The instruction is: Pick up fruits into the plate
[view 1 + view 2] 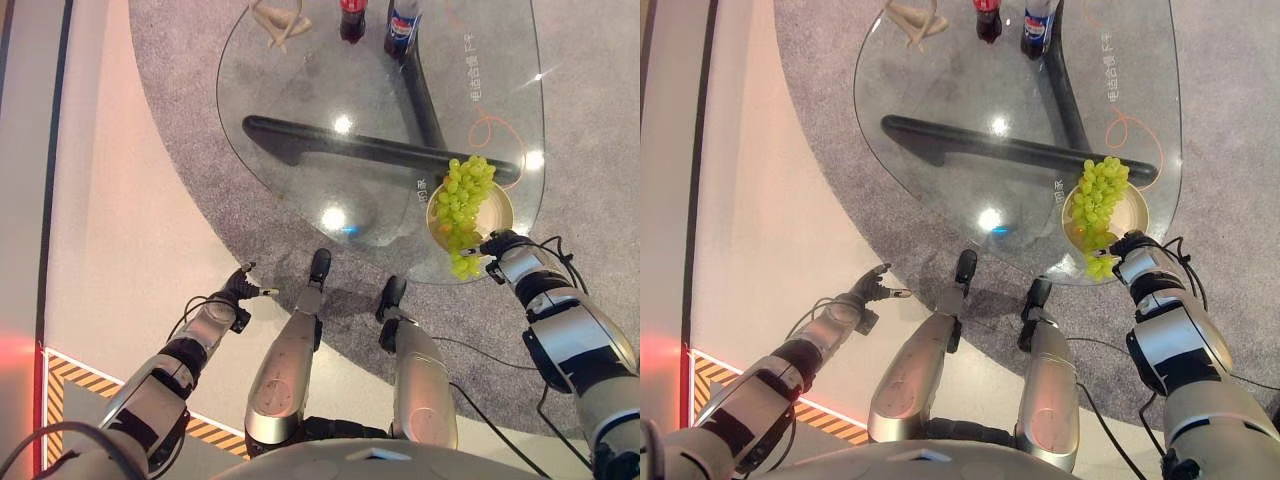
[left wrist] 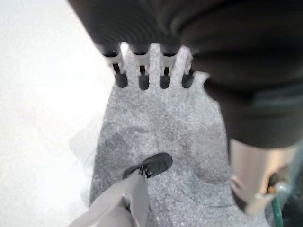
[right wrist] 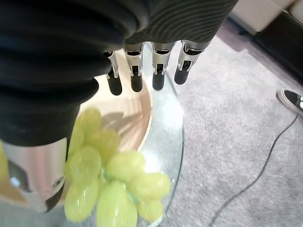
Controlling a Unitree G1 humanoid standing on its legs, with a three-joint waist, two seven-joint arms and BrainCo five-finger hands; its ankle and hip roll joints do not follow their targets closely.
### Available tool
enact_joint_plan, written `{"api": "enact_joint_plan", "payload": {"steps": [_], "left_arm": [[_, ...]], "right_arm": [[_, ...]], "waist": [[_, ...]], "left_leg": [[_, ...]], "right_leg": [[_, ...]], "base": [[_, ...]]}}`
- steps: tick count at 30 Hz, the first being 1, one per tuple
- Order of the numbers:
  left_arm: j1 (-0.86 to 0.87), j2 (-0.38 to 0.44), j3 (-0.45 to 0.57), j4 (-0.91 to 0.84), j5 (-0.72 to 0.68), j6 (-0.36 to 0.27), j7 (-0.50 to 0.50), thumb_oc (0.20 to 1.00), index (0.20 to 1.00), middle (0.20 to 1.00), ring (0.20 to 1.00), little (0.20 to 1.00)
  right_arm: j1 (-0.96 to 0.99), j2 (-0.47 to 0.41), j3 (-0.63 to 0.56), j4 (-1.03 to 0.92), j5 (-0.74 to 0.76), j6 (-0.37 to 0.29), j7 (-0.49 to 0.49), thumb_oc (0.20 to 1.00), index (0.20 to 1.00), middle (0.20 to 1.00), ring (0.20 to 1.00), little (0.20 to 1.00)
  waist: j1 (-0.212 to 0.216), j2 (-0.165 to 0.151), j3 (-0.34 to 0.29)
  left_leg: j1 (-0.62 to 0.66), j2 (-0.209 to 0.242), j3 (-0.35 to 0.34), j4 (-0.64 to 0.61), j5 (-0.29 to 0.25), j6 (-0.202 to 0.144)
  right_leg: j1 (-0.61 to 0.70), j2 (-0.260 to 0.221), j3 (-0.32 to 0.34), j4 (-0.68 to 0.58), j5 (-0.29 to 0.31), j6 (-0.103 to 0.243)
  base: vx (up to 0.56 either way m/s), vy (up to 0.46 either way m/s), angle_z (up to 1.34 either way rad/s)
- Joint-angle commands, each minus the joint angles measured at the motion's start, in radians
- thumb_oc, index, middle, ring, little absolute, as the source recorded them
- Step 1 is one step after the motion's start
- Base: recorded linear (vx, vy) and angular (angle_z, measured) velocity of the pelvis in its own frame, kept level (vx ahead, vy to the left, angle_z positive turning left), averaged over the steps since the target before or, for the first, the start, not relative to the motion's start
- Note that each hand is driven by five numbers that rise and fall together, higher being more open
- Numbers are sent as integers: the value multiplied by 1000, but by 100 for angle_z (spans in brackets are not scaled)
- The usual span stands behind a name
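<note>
— What stands at the far end of the glass table [image 1: 300,90]?
— Two dark soda bottles [image 1: 353,18] side by side, and a pale looped thing [image 1: 279,20] well apart to their left.
— And below?
— A dark table base [image 1: 370,148] seen through the glass, on grey carpet [image 1: 180,130].

Pale characters on the glass table [image 1: 300,90] are unreadable.
</note>
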Motion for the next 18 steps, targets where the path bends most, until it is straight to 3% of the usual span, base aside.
{"api": "enact_joint_plan", "payload": {"steps": [1, 8, 11, 14, 18], "left_arm": [[36, -50, 12, 77, 7, -17, -8, 1000, 1000, 1000, 1000, 1000], [145, -50, 63, 117, 9, -71, -66, 1000, 1000, 1000, 1000, 1000], [215, -70, 101, 149, 17, -87, -114, 1000, 1000, 1000, 1000, 1000], [268, -90, 139, 180, 9, -92, -167, 1000, 1000, 1000, 1000, 1000], [327, -128, 198, 226, -29, -76, -244, 1000, 1000, 1000, 1000, 1000]], "right_arm": [[125, -16, -28, -1, 114, -78, -108, 1000, 1000, 1000, 1000, 1000], [385, 47, -145, -96, 243, -279, -165, 1000, 1000, 1000, 1000, 1000], [517, 114, -190, -118, 310, -379, -93, 1000, 1000, 1000, 1000, 1000], [605, 193, -213, -117, 398, -427, 36, 1000, 1000, 1000, 1000, 1000], [685, 269, -219, -77, 404, -421, 116, 1000, 1000, 1000, 1000, 1000]], "waist": [[-21, -36, -54], [-58, -77, -158], [-79, -91, -222], [-96, -97, -274], [-112, -93, -339]], "left_leg": [[92, 0, 87, 111, -250, 39], [193, 12, 113, 80, -271, 40], [247, 15, 123, 73, -284, 44], [290, 11, 125, 67, -296, 50], [345, 8, 138, 51, -308, 56]], "right_leg": [[99, 18, -3, -183, 71, 31], [210, 30, 33, -232, 66, 36], [263, 37, 56, -240, 57, 34], [305, 43, 76, -246, 45, 29], [354, 50, 97, -254, 31, 25]], "base": [[99, -11, 1], [96, -13, -6], [157, -4, -5], [172, 17, -14], [186, 45, -14]]}}
